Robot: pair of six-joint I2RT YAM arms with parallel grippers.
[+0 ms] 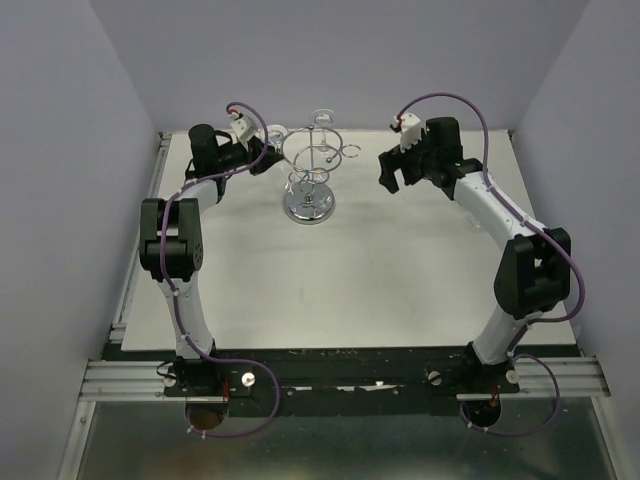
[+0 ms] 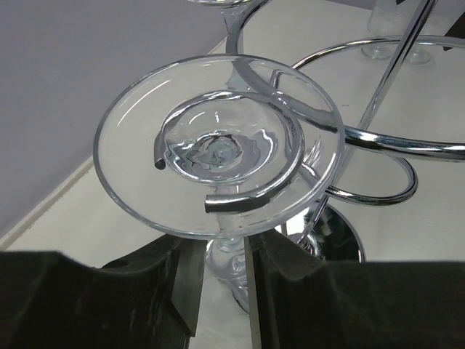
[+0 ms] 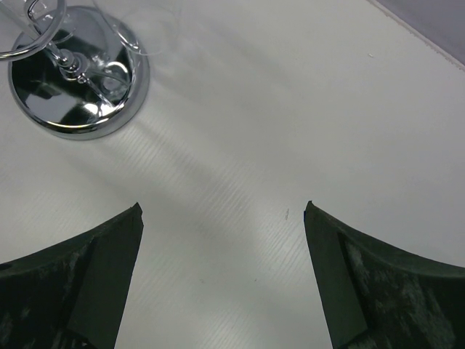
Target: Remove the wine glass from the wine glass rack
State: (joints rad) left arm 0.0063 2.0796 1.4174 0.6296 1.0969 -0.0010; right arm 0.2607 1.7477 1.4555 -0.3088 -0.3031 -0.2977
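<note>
Left gripper point(image 2: 221, 254) jaws flank the wine glass point(image 2: 218, 153) stem; gripping or not, I cannot tell. Next: clamp, slide it off the rack point(image 2: 392, 138).

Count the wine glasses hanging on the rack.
2 sure: one glass hangs in a ring of the rack, stem between the left gripper fingers; a second glass shows at the left wrist view's top edge. Clear shapes beyond may be more.
</note>
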